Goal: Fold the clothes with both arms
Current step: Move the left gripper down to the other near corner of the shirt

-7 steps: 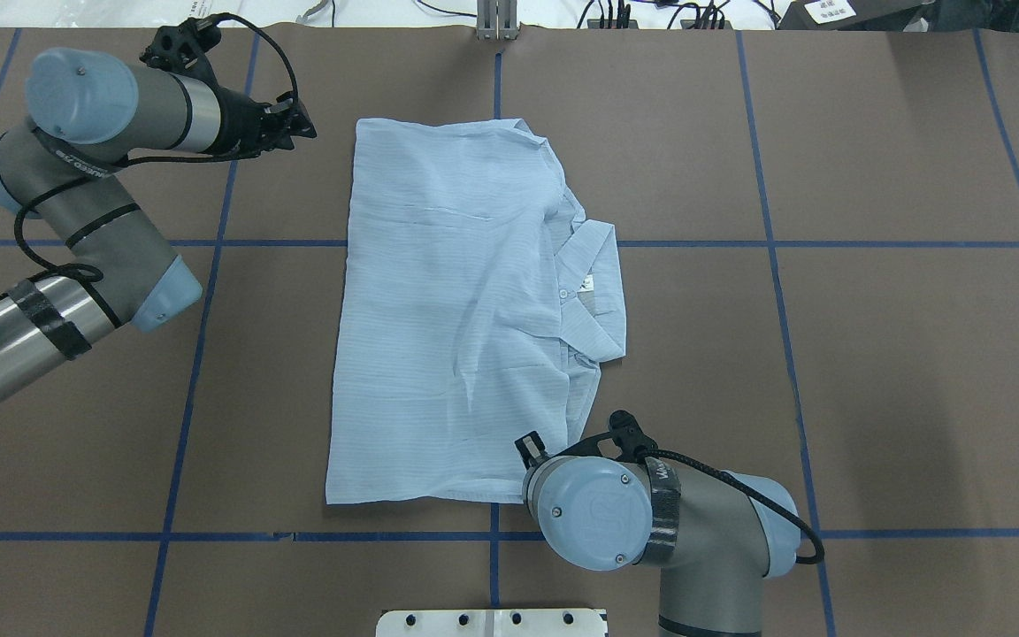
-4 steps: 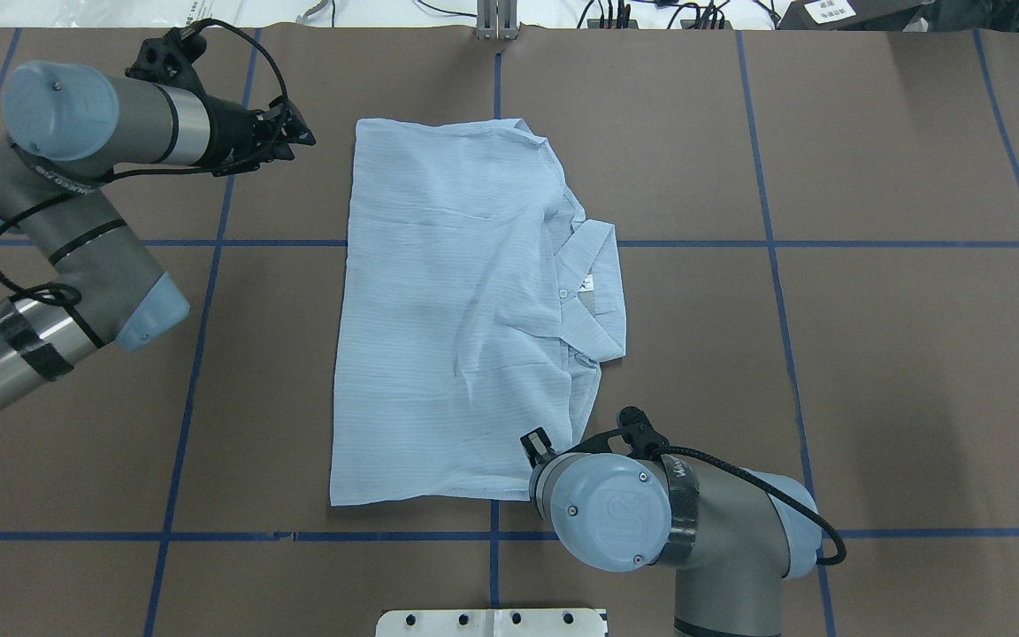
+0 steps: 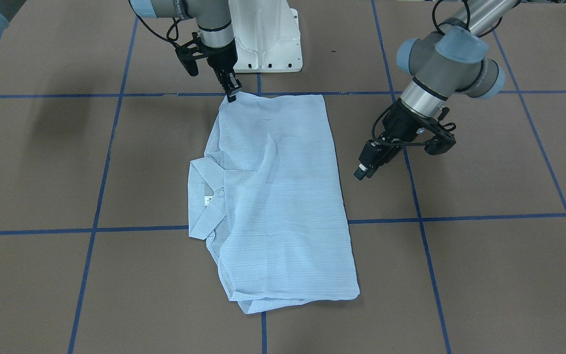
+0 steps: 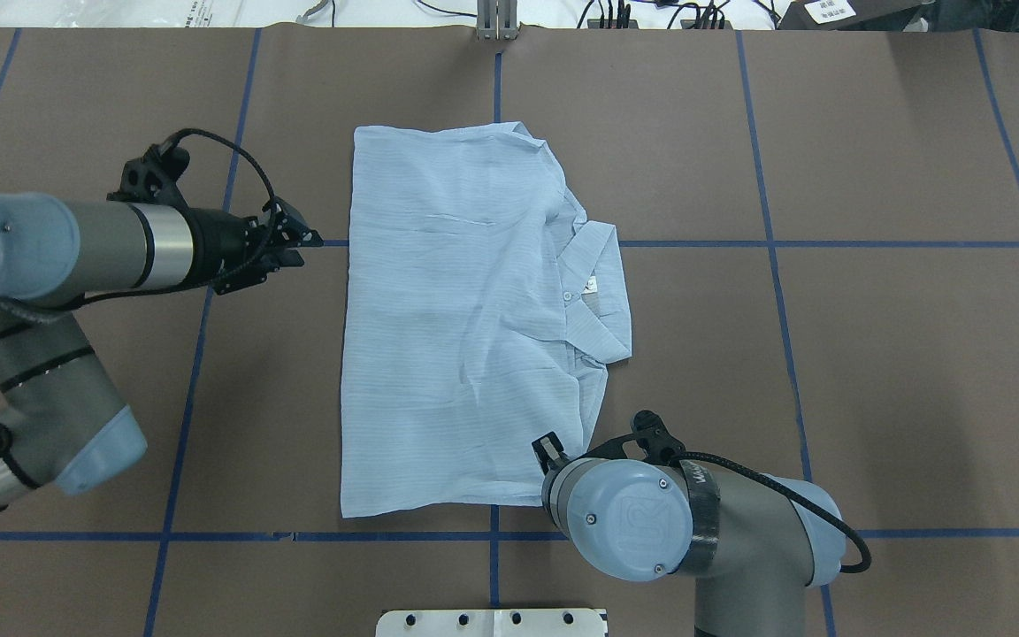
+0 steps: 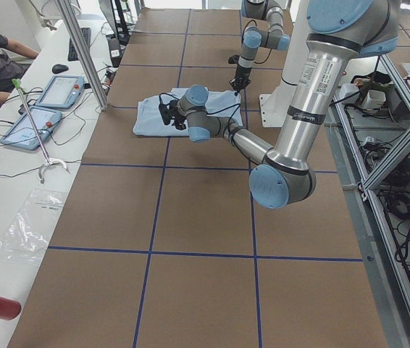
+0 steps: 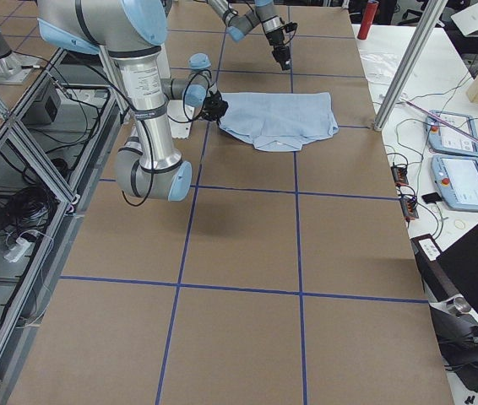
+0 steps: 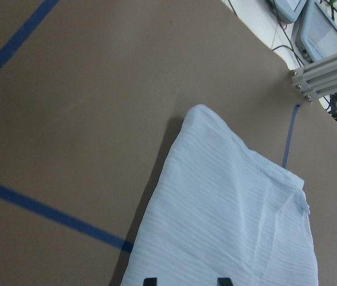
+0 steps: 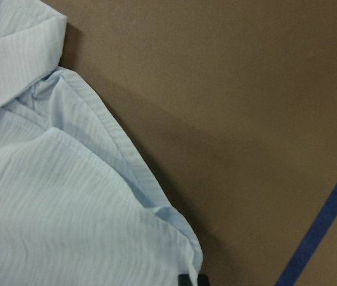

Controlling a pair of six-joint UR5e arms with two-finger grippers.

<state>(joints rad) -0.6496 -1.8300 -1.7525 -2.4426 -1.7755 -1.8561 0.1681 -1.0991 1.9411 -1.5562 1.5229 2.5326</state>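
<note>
Left arm [image 4: 76, 248]: reaches in from the left with its forearm almost level and pointing right, but the tool points mostly down, at a tilt.
Left gripper [image 4: 304, 246]: fingers spread and holding nothing. It hovers just beside the shirt's left edge, a little far of the middle, apart from the cloth. Its wrist view looks along that edge to the far-left corner, but it is moving toward the near end, probably to take hold of the near-left corner.
Shirt [image 4: 456, 336]: lies in the middle of the table [image 4: 872, 354] as a long flat panel running near to far, lightly wrinkled, with no sleeves showing. The early folds look done, and probably another fold is needed to make it compact.
Collar [image 4: 602, 292]: pokes out past the right edge about midway, with a button and the neck label showing. That marks the right side as the thicker one.
Right gripper [image 3: 232, 94]: fingers pinched together on the shirt's near-right corner. Its wrist view shows the corner running down between the tips. The overhead view hides it under the wrist.
Right arm [image 4: 651, 522]: rises from the near right and bends down over that corner. It probably waits there so both near corners can be carried together, since thin cloth moved from one corner alone would skew.
</note>
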